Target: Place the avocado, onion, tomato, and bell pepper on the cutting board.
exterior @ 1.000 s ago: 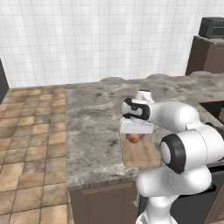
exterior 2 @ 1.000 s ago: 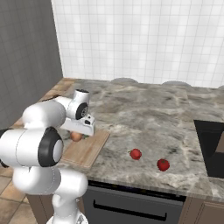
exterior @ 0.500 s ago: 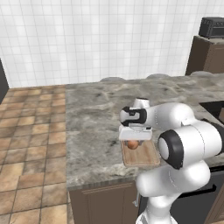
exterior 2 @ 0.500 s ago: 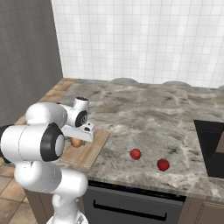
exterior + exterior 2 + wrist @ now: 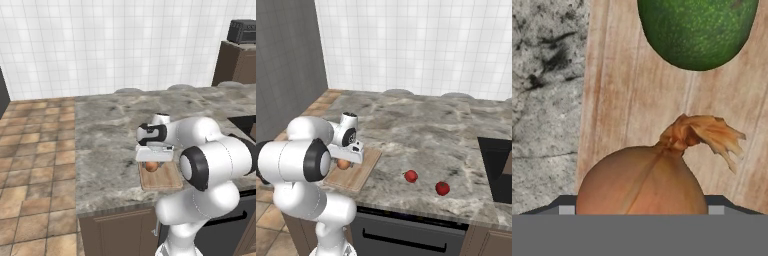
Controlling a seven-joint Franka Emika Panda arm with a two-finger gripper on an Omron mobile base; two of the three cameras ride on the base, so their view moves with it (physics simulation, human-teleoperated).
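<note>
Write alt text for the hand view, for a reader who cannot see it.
A tan-orange onion with a papery tip sits on the wooden cutting board, close to the camera. A green avocado lies on the board beyond it, apart from the onion, and grey marbled counter runs along the board's left edge.

Glossy white rounded arm [image 5: 210,150], black joint rings, seemingly unmarked.

Tan-orange onion [image 5: 642,182], speckled green avocado [image 5: 697,30], light-brown grained cutting board [image 5: 627,100]
</note>
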